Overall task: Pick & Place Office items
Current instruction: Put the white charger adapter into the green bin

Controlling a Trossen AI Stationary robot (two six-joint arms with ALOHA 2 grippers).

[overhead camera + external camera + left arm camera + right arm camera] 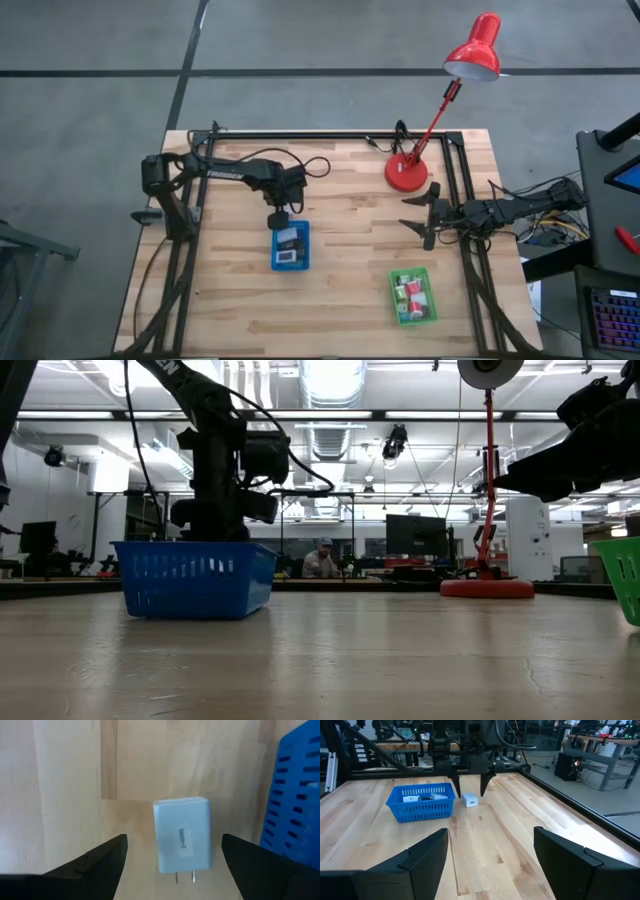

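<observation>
Two spread fingers of left gripper straddling white charger beside blue tray: lower squarely, clamp flat sides.

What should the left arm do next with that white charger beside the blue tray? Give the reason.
Probably lower the left gripper straight down and close. Its fingers are open and straddle the white charger, which lies on the table just outside the blue tray; the gripper hangs above it, not yet gripping.
</observation>
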